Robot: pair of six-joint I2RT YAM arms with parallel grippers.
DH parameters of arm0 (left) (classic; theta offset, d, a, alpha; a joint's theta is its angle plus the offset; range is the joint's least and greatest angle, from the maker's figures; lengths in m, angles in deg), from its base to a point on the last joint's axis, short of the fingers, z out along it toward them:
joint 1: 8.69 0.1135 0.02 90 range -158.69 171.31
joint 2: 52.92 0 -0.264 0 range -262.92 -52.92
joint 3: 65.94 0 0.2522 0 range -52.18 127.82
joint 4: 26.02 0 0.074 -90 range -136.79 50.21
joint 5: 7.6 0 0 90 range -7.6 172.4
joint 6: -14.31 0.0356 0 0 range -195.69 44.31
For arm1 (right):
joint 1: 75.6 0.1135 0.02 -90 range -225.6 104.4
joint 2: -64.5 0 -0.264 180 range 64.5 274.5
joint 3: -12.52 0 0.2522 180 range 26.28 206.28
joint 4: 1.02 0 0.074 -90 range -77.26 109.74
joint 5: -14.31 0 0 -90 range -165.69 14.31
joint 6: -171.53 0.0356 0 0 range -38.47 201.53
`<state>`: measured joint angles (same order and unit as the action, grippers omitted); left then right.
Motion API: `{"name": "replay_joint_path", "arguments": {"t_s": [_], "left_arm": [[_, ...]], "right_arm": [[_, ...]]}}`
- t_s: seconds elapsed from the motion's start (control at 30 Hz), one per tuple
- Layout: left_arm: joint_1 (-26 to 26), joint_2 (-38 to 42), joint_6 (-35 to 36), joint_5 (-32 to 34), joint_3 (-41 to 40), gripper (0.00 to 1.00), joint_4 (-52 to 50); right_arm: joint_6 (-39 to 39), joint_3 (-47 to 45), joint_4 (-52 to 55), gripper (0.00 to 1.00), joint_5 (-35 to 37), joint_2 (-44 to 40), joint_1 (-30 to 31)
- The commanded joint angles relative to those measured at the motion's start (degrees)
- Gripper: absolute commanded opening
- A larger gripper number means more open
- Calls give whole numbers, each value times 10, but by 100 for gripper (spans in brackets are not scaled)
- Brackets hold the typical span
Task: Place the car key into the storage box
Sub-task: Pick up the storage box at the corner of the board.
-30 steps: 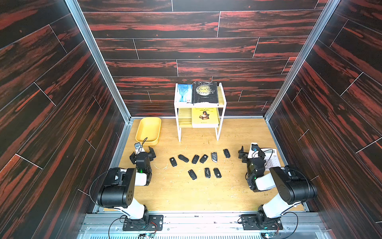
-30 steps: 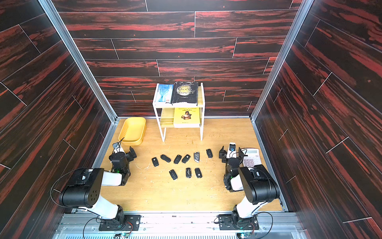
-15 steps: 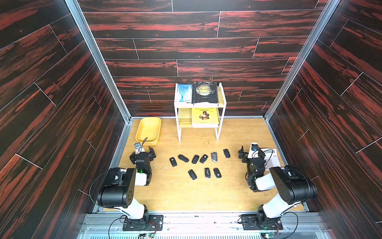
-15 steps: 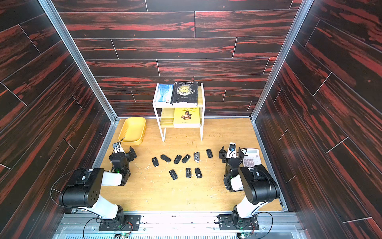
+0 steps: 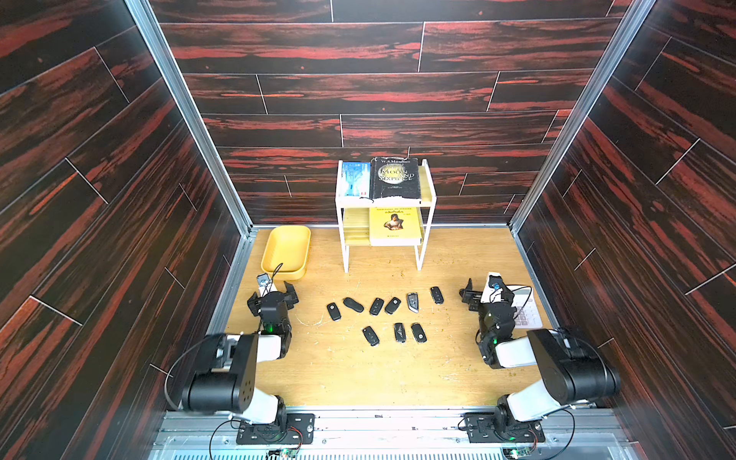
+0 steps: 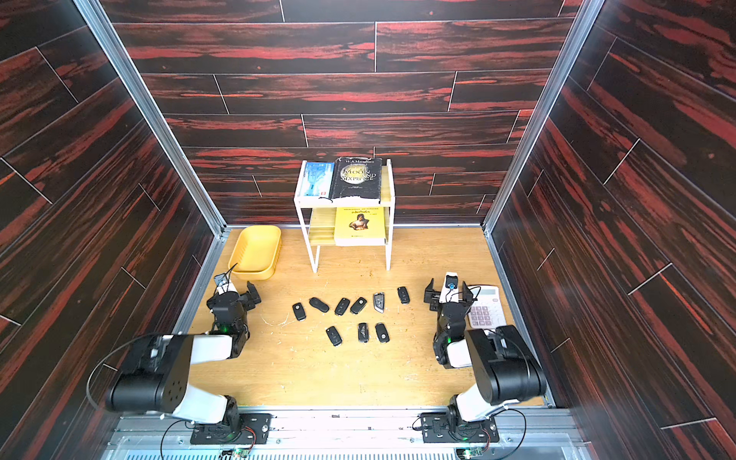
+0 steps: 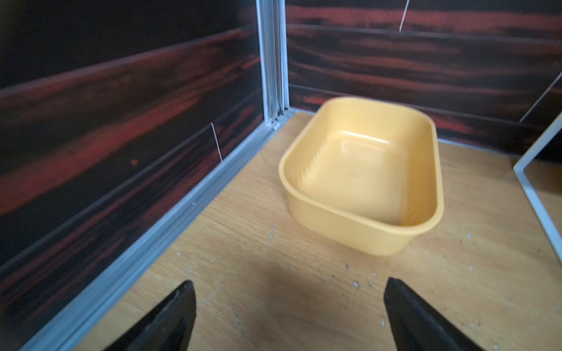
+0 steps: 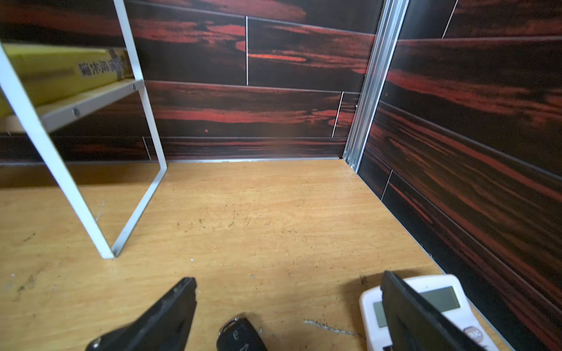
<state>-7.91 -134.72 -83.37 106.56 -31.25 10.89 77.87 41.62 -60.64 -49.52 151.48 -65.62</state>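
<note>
The wooden table (image 5: 358, 378) fills the floor of the cell. A white shelf (image 5: 354, 202) with books (image 5: 394, 177) stands at its far edge, in the middle.

The left arm (image 5: 223, 374) is folded low at the near left side, with the elbow back by the base and the forearm reaching forward over the table. The right arm (image 5: 573, 370) is folded the same way at the near right side.

The yellow storage box (image 5: 286, 249) is empty and sits near the far left corner. The left gripper (image 5: 272, 294) points toward it from just in front. Its jaws are spread wide, with only bare wood between the fingers (image 7: 170, 316).

The right gripper (image 5: 486, 296) is also spread wide and grasps nothing. A white calculator (image 5: 527, 314) lies just beside it.

Nine car keys (image 5: 376, 306) lie on the table between the two arms, well apart from the box. In the right wrist view one black key (image 8: 240, 334) shows on the wood between the two fingers, touching neither.
</note>
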Motion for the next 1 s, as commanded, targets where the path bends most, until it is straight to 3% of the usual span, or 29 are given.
{"name": "replay_joint_path", "arguments": {"t_s": [0.0,0.17,0.33,0.5,0.6,0.8,0.97], "left_arm": [[-3,91,-1,43,25,100,-90],[-4,228,-7,35,113,100,-316],[-4,306,-73,-67,197,100,-474],[-4,275,-113,-235,314,100,-652],[-4,255,-141,-306,347,100,-678],[-3,188,-191,-503,397,100,-718],[-4,157,-245,-631,406,100,-731]], "right_arm": [[-1,27,82,99,10,-40,8],[50,74,234,99,8,-89,11],[93,192,446,99,-33,-105,15],[136,297,601,99,-125,-114,15],[178,344,669,99,-175,-118,15],[201,438,802,99,-395,-99,16],[258,421,811,99,-523,-150,17]]}}
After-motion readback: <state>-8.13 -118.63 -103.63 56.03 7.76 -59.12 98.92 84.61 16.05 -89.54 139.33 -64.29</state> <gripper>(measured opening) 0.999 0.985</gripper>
